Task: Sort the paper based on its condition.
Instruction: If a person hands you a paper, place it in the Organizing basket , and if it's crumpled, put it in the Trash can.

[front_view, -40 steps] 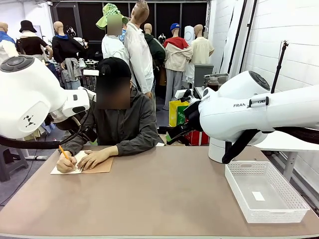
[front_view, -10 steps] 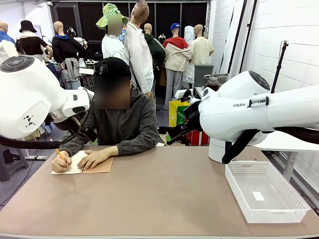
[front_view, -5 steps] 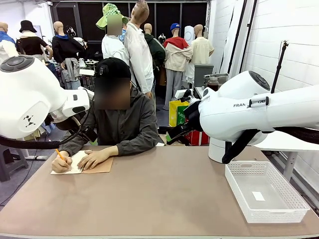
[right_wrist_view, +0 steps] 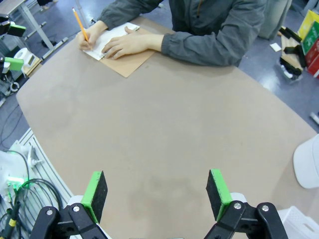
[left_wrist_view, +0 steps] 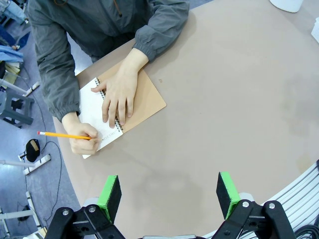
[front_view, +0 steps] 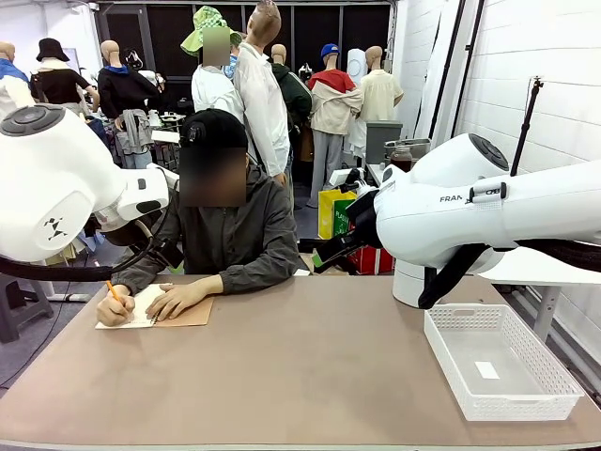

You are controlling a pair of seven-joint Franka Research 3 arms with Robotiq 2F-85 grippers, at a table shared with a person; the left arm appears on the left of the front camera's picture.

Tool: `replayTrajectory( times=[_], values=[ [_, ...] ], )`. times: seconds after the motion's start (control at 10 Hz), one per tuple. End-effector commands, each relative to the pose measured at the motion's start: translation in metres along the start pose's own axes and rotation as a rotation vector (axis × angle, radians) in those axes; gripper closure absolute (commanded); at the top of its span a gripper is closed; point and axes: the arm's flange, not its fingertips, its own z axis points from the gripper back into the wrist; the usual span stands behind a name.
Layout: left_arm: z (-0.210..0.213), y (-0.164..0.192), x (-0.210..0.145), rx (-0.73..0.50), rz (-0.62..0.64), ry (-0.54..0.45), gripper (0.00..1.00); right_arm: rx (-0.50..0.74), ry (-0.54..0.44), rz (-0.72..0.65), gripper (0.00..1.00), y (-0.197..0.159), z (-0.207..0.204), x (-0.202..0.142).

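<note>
Loose paper is out of view. A person at the far left of the table writes with a yellow pencil (front_view: 115,287) on the white page of a tan spiral notebook (front_view: 188,313), the other hand flat on it. My left gripper (left_wrist_view: 168,195) hangs open high over the table, with the notebook (left_wrist_view: 147,99) and pencil (left_wrist_view: 62,135) beyond its fingers. High above the middle of the table, my right gripper (right_wrist_view: 156,193) is open and holds nothing; the notebook (right_wrist_view: 132,62) lies far ahead of it.
A white mesh basket (front_view: 443,362) stands at the table's right side with a small white label lying in it. A white round container sits at the table's far right edge. The brown tabletop (front_view: 310,366) stretches between notebook and basket.
The person's pencil hand has shifted slightly left and lower on the page. Both arms have stayed still.
</note>
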Motion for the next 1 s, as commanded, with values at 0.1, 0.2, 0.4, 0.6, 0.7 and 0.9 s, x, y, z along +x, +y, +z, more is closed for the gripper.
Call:
replayTrajectory(
  times=[0.1, 0.2, 0.4, 0.6, 0.7, 0.9],
  values=[
    [-0.0005, 0.0018, -0.0007, -0.004, -0.010, 0.004, 0.00, 0.003, 0.012, -0.008, 0.00, -0.0008, 0.0002, 0.0016],
    [-0.0005, 0.0018, -0.0007, -0.004, -0.010, 0.004, 0.00, 0.003, 0.012, -0.008, 0.00, -0.0008, 0.0002, 0.0016],
    [-0.0005, 0.0018, -0.0007, -0.004, -0.010, 0.004, 0.00, 0.003, 0.012, -0.008, 0.00, -0.0008, 0.0002, 0.0016],
    [-0.0005, 0.0018, -0.0007, -0.004, -0.010, 0.004, 0.00, 0.003, 0.012, -0.008, 0.00, -0.0008, 0.0002, 0.0016],
    [-0.0005, 0.0018, -0.0007, -0.004, -0.010, 0.004, 0.00, 0.003, 0.012, -0.008, 0.00, -0.0008, 0.0002, 0.0016],
    [-0.0005, 0.0018, -0.0007, -0.004, -0.010, 0.004, 0.00, 0.003, 0.012, -0.008, 0.00, -0.0008, 0.0002, 0.0016]
  ],
)
